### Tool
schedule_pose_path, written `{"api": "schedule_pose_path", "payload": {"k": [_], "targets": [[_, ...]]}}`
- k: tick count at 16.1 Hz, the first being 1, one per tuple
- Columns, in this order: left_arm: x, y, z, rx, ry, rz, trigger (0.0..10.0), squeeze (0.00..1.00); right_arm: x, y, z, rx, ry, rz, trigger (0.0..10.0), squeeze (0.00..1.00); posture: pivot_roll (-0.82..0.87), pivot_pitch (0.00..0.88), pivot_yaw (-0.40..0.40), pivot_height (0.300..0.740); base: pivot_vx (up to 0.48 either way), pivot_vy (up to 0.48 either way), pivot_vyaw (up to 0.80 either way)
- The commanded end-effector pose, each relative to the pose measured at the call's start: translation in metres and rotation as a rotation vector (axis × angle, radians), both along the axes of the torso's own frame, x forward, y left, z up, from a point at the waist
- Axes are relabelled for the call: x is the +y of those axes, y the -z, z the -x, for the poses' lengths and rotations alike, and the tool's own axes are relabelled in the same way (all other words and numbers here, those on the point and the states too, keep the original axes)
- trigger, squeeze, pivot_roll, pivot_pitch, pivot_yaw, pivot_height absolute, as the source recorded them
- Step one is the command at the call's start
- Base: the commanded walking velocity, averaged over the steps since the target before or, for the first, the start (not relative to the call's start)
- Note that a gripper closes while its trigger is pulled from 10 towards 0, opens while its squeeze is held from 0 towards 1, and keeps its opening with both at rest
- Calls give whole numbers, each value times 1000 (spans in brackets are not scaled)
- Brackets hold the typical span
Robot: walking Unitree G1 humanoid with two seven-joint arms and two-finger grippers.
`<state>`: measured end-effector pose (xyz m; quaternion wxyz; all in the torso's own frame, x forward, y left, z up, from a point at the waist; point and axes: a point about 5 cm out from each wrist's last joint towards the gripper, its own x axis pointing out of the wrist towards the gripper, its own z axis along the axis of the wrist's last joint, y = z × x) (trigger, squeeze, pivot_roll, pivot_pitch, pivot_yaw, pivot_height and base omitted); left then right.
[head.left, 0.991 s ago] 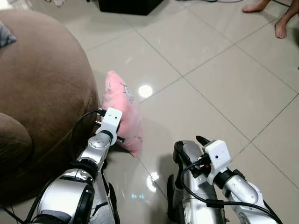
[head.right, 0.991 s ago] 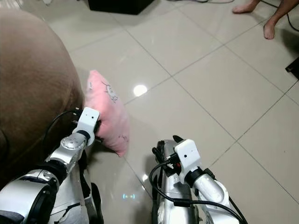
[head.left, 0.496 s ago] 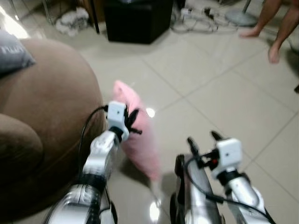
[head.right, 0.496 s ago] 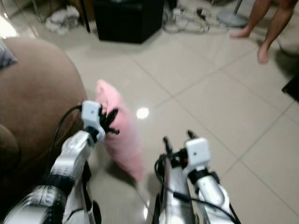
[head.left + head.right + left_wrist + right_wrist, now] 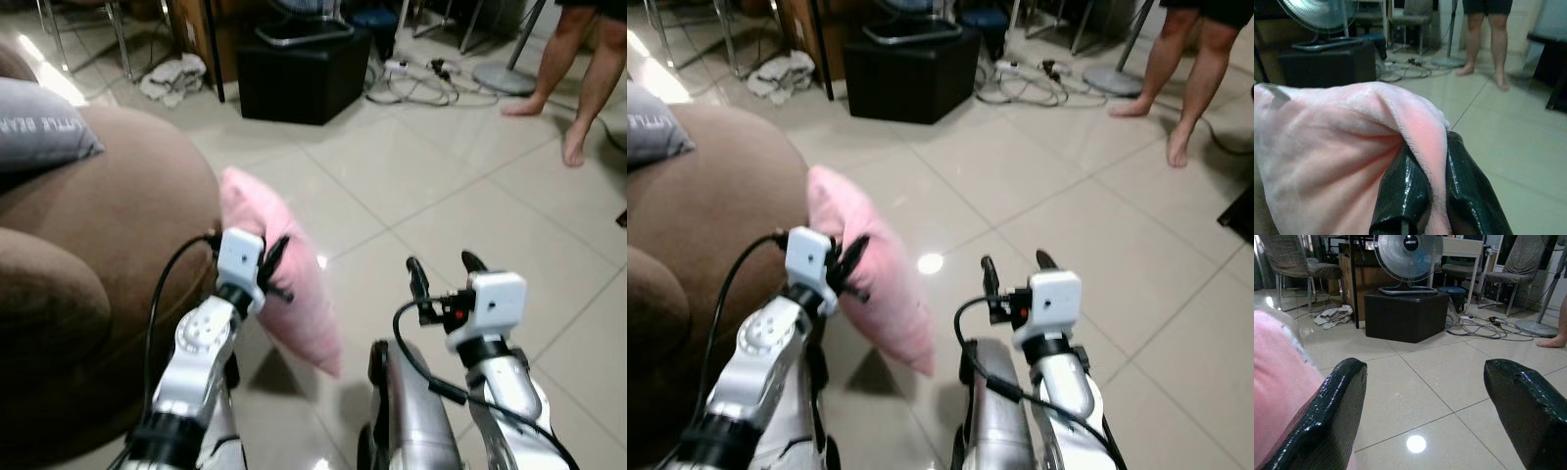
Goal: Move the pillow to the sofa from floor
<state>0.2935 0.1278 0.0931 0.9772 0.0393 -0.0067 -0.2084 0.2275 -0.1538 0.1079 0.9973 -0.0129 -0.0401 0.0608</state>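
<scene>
Pinching a fold of the pink pillow (image 5: pixel 284 279), your left hand (image 5: pixel 274 272) has its two fingers (image 5: pixel 1405 196) closed tight on the fabric, arm raised beside the brown sofa (image 5: pixel 88 294). Your right hand (image 5: pixel 441 269) hovers with fingers spread wide, holding nothing. Compared with a second ago, the pillow is lifted clear of the tiled floor (image 5: pixel 470 196), hanging by the sofa's arm.

Person (image 5: pixel 1185 69) cut off above thighs by top edge. Grey cushion (image 5: pixel 39 127) on sofa (image 5: pixel 88 294) cut by left edge, print partly readable. Pillow (image 5: pixel 284 274) edge hidden behind left hand (image 5: pixel 272 269); fold pinched between fingers (image 5: pixel 1400 196) out of sight. Right hand (image 5: pixel 441 269) fingertips slightly blurred. Cables (image 5: pixel 1038 83) too small to sort.
</scene>
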Motion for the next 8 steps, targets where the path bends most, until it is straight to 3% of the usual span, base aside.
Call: {"api": "schedule_pose_path", "payload": {"k": [1, 8], "targets": [[-5, -14, -2, -61, 13, -24, 10000, 0, -5, 0, -1, 6, 16, 16, 10000, 0, 17, 0, -55, 566, 0, 0, 0], [-8, -17, 6, -56, 19, -25, 10000, 0, -14, 11, 8, 51, 102, -1, 10000, 0, 14, 0, -42, 631, 0, 0, 0]]}}
